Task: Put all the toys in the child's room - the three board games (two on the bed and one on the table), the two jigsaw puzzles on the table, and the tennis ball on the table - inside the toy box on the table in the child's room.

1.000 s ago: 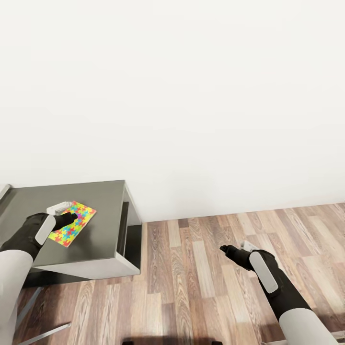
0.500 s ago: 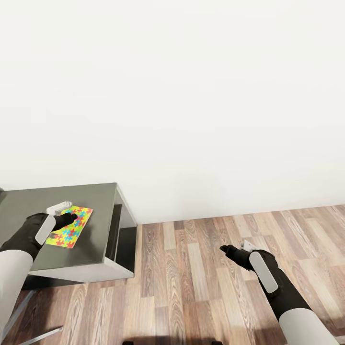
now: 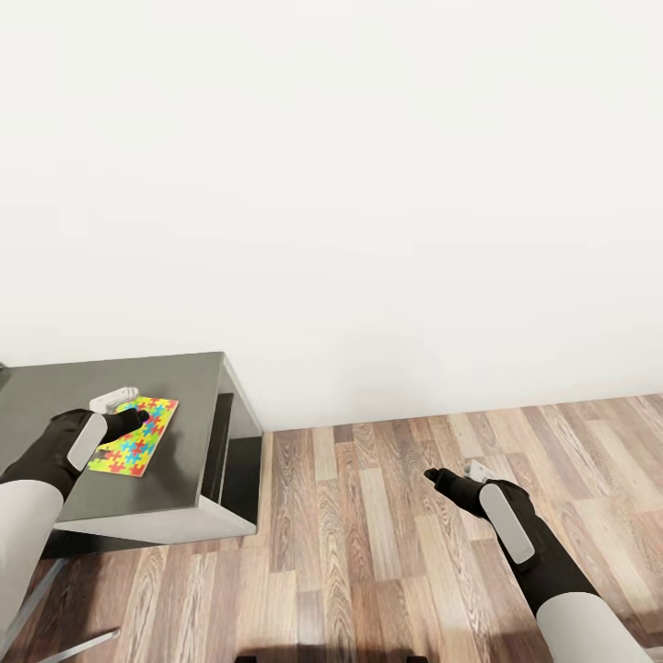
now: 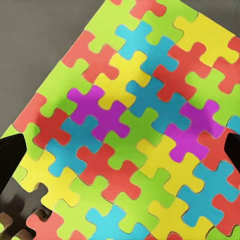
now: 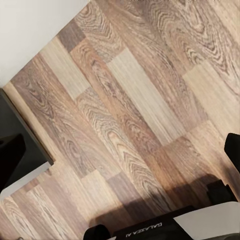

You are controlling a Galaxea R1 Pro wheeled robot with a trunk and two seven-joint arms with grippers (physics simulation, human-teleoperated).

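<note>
One jigsaw puzzle (image 3: 152, 425), a thin panel of yellow, red, blue and green pieces, lies on the grey top of the table (image 3: 189, 460) near its right end. My left gripper (image 3: 129, 411) hangs directly over it. In the left wrist view the jigsaw puzzle (image 4: 130, 125) shows face-on, with the left gripper (image 4: 121, 152) open and its two dark fingertips wide apart at either side. My right gripper (image 3: 449, 474) is open and empty above the wood floor, right of the table. The board games, tennis ball, toy box and bed are out of view.
A plain white wall (image 3: 368, 184) stands behind the table. Wood-plank floor (image 3: 387, 552) stretches to the right. The table's end has a dark side panel (image 3: 239, 442) with a recess. Thin metal legs (image 3: 55, 589) show at lower left. My base (image 5: 150, 227) shows in the right wrist view.
A second ago the view shifted, so the table slid a little left in the picture. The puzzle stayed under my left gripper. Nothing has moved over the last half second.
</note>
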